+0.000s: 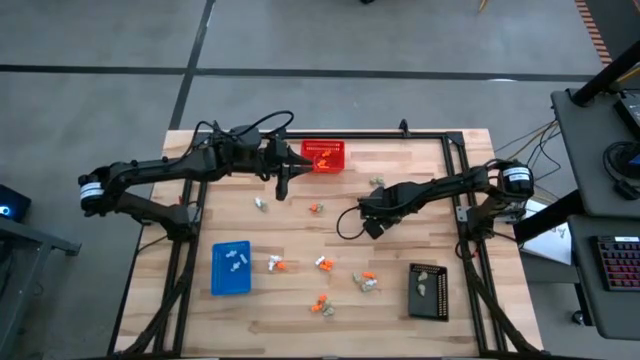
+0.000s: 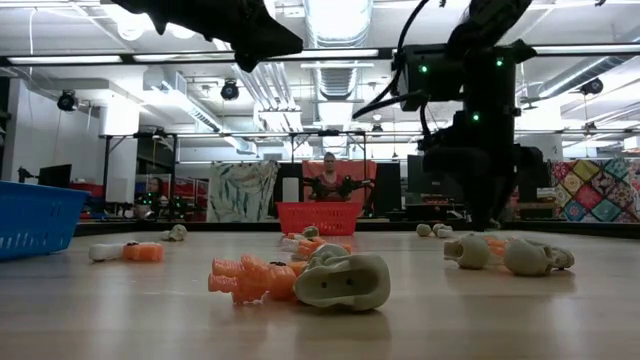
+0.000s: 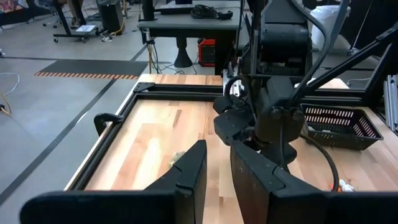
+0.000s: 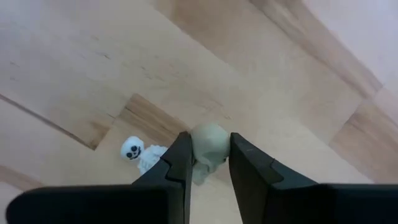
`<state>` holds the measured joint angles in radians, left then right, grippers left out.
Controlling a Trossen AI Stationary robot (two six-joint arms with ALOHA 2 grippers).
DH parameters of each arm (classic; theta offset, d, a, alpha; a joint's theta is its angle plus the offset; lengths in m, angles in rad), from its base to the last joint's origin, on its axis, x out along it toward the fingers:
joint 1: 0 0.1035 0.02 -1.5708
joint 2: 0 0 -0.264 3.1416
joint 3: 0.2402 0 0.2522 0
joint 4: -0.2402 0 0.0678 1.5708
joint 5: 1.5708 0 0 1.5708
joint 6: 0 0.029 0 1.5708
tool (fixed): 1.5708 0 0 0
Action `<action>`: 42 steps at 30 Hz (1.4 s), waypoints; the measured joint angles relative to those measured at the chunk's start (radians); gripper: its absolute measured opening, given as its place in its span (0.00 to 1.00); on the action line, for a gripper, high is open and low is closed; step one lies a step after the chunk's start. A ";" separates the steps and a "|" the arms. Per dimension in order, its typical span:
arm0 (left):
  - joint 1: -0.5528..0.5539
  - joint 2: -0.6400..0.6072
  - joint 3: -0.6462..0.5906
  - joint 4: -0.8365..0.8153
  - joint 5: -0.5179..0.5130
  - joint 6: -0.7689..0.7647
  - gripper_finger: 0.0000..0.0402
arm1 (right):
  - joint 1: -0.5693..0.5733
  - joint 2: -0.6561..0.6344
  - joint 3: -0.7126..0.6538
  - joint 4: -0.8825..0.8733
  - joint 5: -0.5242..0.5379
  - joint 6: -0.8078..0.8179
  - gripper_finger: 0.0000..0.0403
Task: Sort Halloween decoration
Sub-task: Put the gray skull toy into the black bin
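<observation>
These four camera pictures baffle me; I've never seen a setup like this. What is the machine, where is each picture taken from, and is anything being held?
Two dark robot arms work over a wooden table. One picture looks straight down on everything, one sits at tabletop height, and two come from cameras on the arms' wrists.

Scattered on the table are tiny Halloween trinkets, orange, white and pale beige. There are also a red basket, a blue tray and a black tray.

The right gripper is pinching a pale rounded trinket, with a small white skeleton figure lying beside it. The left gripper hangs near the red basket, nothing visible between its nearly closed fingers.
</observation>
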<state>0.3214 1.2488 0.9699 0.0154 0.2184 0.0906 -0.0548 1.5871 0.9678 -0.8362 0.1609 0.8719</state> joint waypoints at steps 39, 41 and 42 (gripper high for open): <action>-0.041 0.005 0.000 0.031 0.003 -0.041 0.13 | 0.557 -0.069 0.250 -0.214 -0.350 0.106 0.19; -0.041 0.005 0.000 0.031 0.003 -0.048 0.13 | 0.595 -0.069 0.242 -0.215 -0.349 0.189 0.19; -0.041 0.005 0.000 0.031 0.003 -0.048 0.13 | 0.613 -0.069 0.237 -0.215 -0.348 0.220 0.19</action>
<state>0.2802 1.2533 0.9699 0.0467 0.2211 0.0425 0.5587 1.5177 1.2051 -1.0512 -0.1870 1.0923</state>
